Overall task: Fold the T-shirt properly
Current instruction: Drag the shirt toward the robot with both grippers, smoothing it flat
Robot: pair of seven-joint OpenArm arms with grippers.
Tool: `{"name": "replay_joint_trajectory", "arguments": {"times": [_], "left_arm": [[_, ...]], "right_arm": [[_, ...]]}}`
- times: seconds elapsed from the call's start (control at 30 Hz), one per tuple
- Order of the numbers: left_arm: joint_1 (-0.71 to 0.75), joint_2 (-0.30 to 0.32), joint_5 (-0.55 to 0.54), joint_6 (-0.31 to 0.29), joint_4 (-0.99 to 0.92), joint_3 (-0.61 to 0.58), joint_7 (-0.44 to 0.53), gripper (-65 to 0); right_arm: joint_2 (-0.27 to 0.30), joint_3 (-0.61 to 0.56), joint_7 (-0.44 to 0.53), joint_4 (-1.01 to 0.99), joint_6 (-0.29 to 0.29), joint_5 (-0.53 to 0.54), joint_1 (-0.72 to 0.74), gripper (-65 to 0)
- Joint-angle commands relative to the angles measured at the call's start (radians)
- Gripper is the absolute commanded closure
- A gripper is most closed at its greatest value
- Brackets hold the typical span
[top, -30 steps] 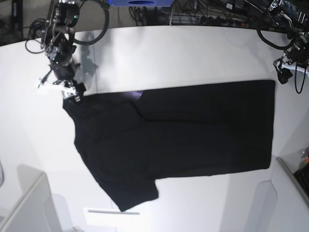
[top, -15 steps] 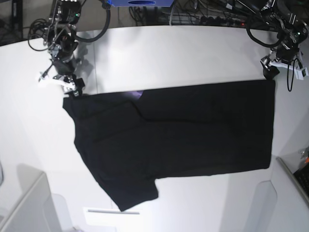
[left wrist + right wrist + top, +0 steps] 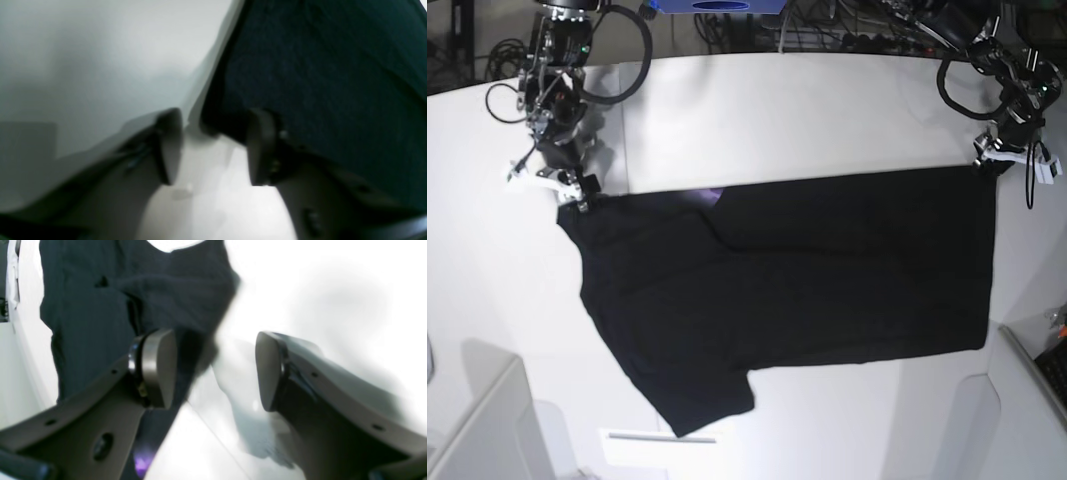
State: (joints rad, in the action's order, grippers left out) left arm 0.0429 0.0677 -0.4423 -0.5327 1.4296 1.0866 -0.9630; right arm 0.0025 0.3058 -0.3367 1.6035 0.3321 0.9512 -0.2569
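With the T-shirt (image 3: 797,270) as landmark, lying spread flat across the middle of the white worktop (image 3: 807,110), the work appears to be at the corner-grasping step of a fold. At the shirt's far-left corner in the base view, the right tool (image 3: 215,370) is sitting low with its jaws spread wide, one finger over the cloth and the other over bare worktop, gripping nothing. At the shirt's far-right corner, the left tool (image 3: 213,146) is likewise standing open, the corner of the hem lying between its fingers but not yet pinched. Next, both likely need to close on those corners together. The shirt is looking matt black, soft and faintly creased, a purple sliver (image 3: 711,196) showing near its far edge; the worktop is looking smooth and glossy.
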Motion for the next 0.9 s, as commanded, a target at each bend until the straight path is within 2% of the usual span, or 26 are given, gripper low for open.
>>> {"name": "replay_joint_trajectory", "arguments": {"times": [0.0, 0.13, 0.3, 0.4, 0.47, 0.53, 0.63, 0.67, 0.87], "left_arm": [[-0.005, 0.007, 0.006, -0.007, 0.000, -0.001, -0.020, -22.1], [-0.013, 0.007, 0.006, -0.007, -0.002, -0.003, -0.020, -19.7], [-0.025, 0.008, 0.007, -0.004, -0.003, -0.062, -0.020, -19.1], [-0.028, 0.007, 0.007, 0.058, -0.003, -0.066, -0.020, -17.6], [-0.030, 0.007, 0.006, 0.087, -0.003, -0.067, -0.020, -9.5], [-0.030, 0.007, 0.006, 0.090, -0.003, -0.067, -0.020, 0.0], [-0.030, 0.007, 0.006, 0.090, -0.003, -0.067, -0.020, 0.0], [-0.027, 0.010, 0.006, 0.090, -0.003, -0.067, -0.020, 0.0], [0.013, 0.047, 0.003, 0.089, 0.006, -0.070, -0.020, 0.0]], "right_arm": [[0.006, 0.002, 0.004, 0.001, -0.009, 0.005, 0.014, -35.7], [0.006, 0.002, 0.004, -0.030, -0.009, 0.005, 0.046, -35.7], [0.007, 0.002, 0.004, -0.082, -0.009, 0.005, 0.086, -35.6], [0.007, 0.002, 0.006, -0.105, -0.009, 0.005, 0.097, -34.1], [0.007, 0.002, 0.049, -0.114, -0.014, 0.005, 0.097, -26.3], [0.023, -0.004, 0.106, -0.122, -0.064, 0.005, 0.090, -16.4], [0.034, 0.000, 0.132, -0.145, -0.164, 0.005, 0.090, -1.8], [0.035, 0.000, 0.132, -0.154, -0.169, 0.005, 0.090, 0.0], [0.037, 0.002, 0.133, -0.154, -0.169, 0.005, 0.063, 0.0]]}}
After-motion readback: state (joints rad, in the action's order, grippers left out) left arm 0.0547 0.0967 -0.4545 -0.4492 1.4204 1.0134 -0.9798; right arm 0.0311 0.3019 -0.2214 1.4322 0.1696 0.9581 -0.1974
